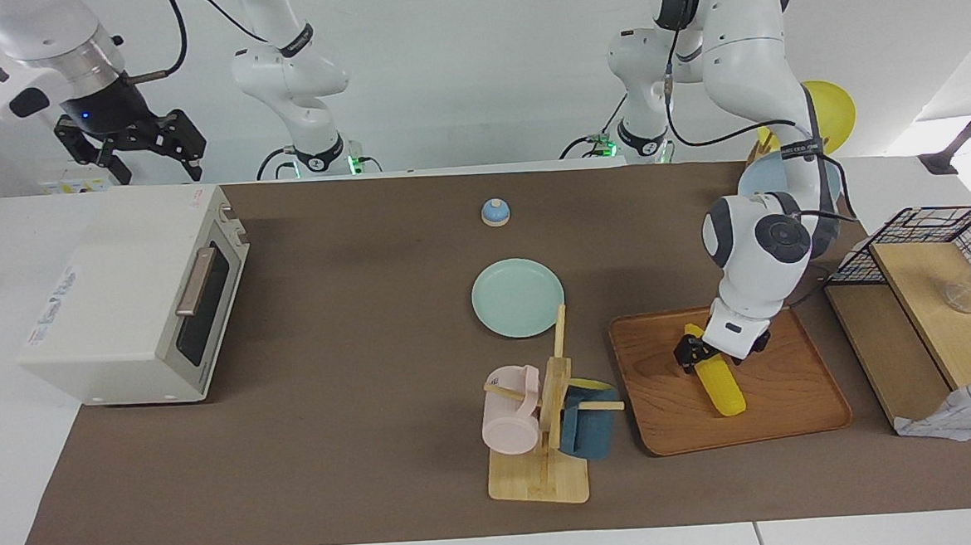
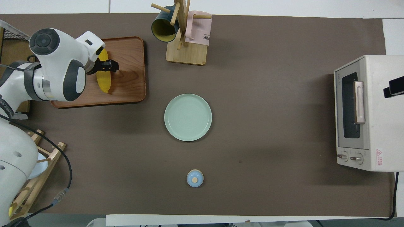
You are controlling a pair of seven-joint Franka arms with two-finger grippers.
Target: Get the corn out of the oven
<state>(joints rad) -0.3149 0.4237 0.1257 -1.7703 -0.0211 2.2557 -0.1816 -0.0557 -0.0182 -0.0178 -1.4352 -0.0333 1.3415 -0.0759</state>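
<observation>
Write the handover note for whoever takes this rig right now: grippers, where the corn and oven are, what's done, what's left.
Left gripper: down on the wooden tray, straddling the corn at its robot-side end; it is open, not gripping.
Right gripper: open, waiting in the air over the oven.
Corn: lying on the tray at the left arm's end of the table.
Oven: at the right arm's end, door shut.
Done: corn is out of the oven and on the tray.
Left: lift the left arm clear.

Brown-matted table (image 1: 337,446) carries the oven (image 1: 133,295), green plate (image 1: 517,297), blue knob (image 1: 495,212) — perhaps a lid — mug rack (image 1: 539,477), wooden tray (image 1: 792,406)
</observation>
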